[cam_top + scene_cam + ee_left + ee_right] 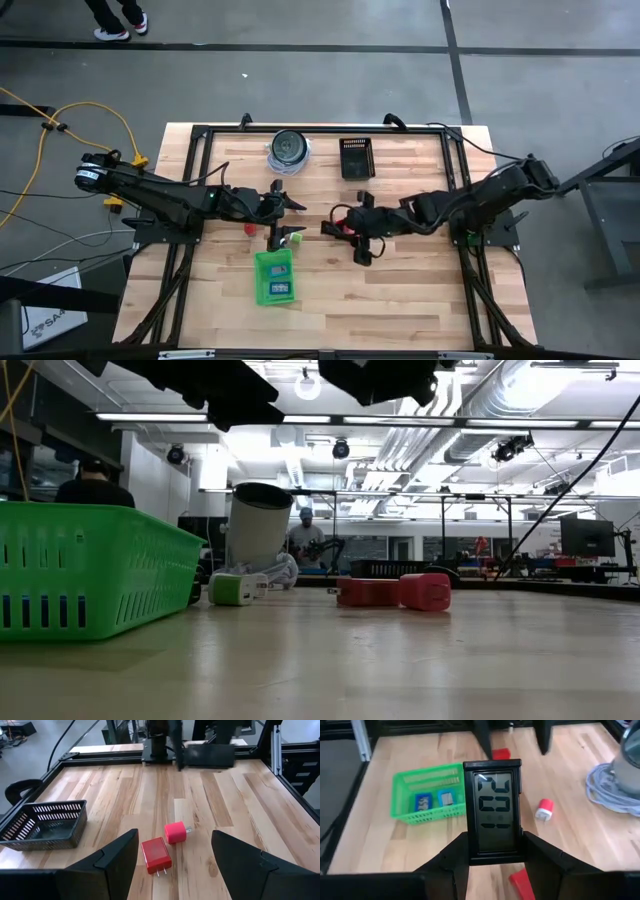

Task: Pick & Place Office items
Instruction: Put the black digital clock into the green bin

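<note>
The right gripper (pixel 492 851) holds a small clock (pixel 493 811) tight between its fingers, ready to carry it. The left gripper (pixel 174 857) waits wide open, two red plugs (pixel 165 847) just ahead of its fingers.

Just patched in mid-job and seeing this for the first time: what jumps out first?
First, the black digital clock clamped upright in the right pincer above mid-table. Next, the green tray near the table's front edge, with two blue pieces inside. Then the two red plug blocks lying side by side on the wood, ahead of the open left pincer.
</note>
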